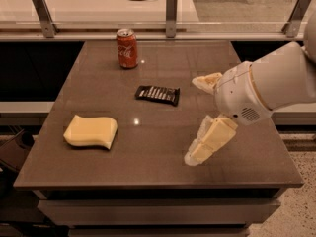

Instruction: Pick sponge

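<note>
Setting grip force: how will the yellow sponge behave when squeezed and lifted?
The sponge looks like thick soft foam, so it will probably compress rather than resist. It is likely light for its bulk. Lying flat, it should not roll. The gripper hangs open over the right side of the table, apart from it.

No text can be read for certain from here.
- Red aluminium soda can (127, 48), upper left of centre, on brown stone-look tabletop (148, 157): whitish script mark down its side, letters too blurred to make out, brand cannot be told.
- Dark flat candy bar wrapper (157, 95), mid-frame: row of pale lettering along its face, illegible.
- Two-finger gripper (192, 120), right of centre over tabletop, pale yellow fingers spread wide: any marking on it cannot be told.
</note>
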